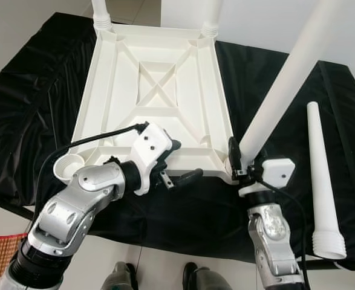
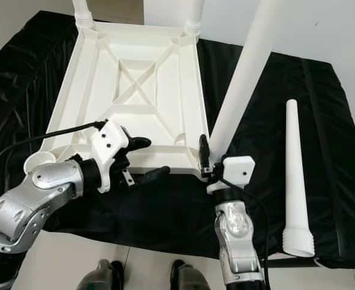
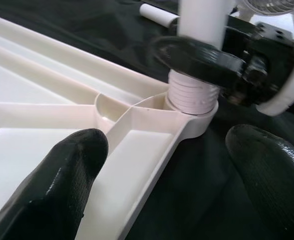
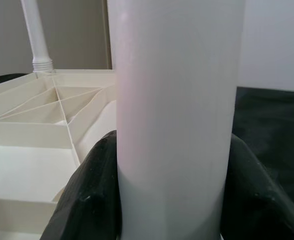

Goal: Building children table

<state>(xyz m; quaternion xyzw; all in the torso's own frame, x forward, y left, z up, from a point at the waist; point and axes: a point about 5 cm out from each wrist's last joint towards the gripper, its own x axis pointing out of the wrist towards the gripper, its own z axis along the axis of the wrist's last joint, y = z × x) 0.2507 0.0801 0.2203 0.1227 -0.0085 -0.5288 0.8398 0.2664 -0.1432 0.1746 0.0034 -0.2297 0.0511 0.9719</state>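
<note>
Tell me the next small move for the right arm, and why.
Probably keep the right end effector shut on the leg and twist it further into the corner socket. The leg's threads show above the socket rim, so it looks not fully seated. The left end effector straddles the tabletop edge, open, placed to brace it.

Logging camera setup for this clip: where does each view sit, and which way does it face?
Left and right eye views: on the head, looking down at the upturned tabletop on black cloth; both arms show.
Left wrist view: looks along the open left claw toward the near corner socket.
Right wrist view: faces the table leg inside the right claw.
Shared: that leg, tabletop.
</note>
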